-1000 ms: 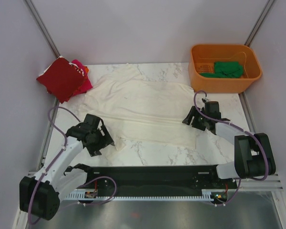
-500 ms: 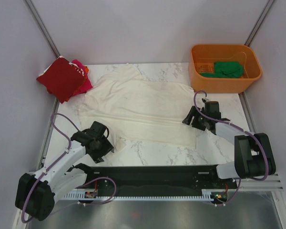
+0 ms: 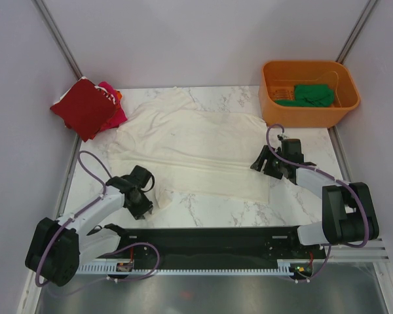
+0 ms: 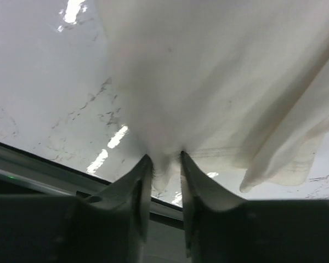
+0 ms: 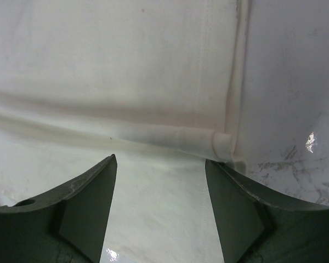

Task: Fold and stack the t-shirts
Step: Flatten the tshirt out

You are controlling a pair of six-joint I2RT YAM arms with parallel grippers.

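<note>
A large cream-white t-shirt (image 3: 196, 147) lies spread and partly folded over on the marble table (image 3: 216, 208). My left gripper (image 3: 146, 196) sits at its near left corner. In the left wrist view the jaws (image 4: 164, 159) stand narrow, pinching a tuft of cream cloth (image 4: 208, 71). My right gripper (image 3: 262, 162) hovers open over the shirt's right edge. Its fingers straddle flat cloth (image 5: 126, 66) just short of a rolled fold (image 5: 175, 134). Dark red (image 3: 84, 106) and magenta (image 3: 116, 110) t-shirts lie stacked at the far left. A green t-shirt (image 3: 314, 95) sits in the tub.
An orange plastic tub (image 3: 308, 116) stands at the far right corner. Metal frame posts and grey walls close in both sides. The black rail with the arm bases (image 3: 203, 242) runs along the near edge.
My left arm has drawn back toward the near edge and its jaws have closed onto the shirt's near left corner. The right arm has stayed still.
</note>
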